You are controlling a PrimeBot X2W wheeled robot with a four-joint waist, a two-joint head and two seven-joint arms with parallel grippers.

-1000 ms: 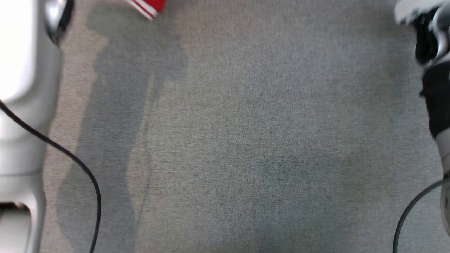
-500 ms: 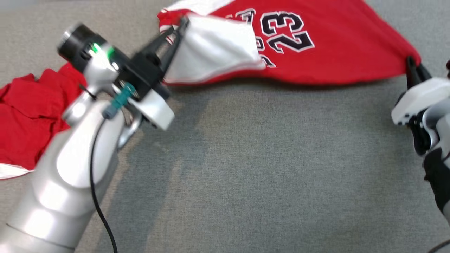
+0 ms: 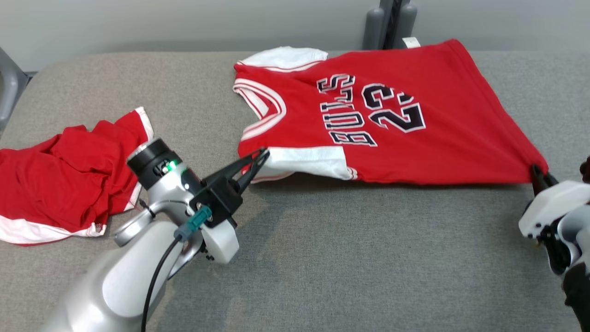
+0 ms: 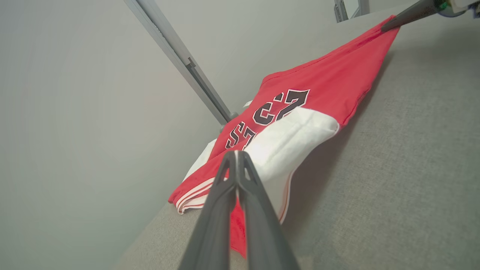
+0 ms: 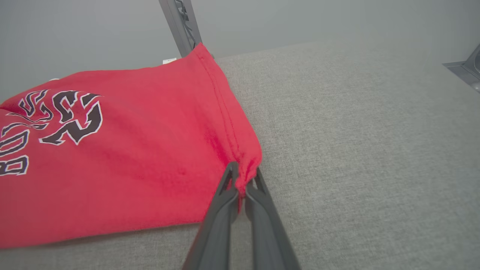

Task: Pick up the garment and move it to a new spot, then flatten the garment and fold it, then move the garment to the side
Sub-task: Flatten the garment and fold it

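— left gripper [image 3: 261, 157] clamped shut on the white side panel of the jersey [image 3: 415, 133]; right gripper [image 3: 537, 174] pinched closed on the red hem corner.
— fabric?
— smooth red cloth, white trim with thin red stripes, black white-edged lettering and number. stretched along the near edge between both grips, shadow underneath, over the grey woven surface [image 3: 322, 258].
— changed since half a second ago?
— head camera tilted up, so back wall and dark post [image 3: 392, 23] now in frame. white panel then flopped over part of the lettering, now pulled flatter and clear of it. both grips same as before.
— heading?
— long axis across the surface, neckline toward the robot's left, hem toward its right. crumpled red garment [image 3: 64, 180] well apart at far left.
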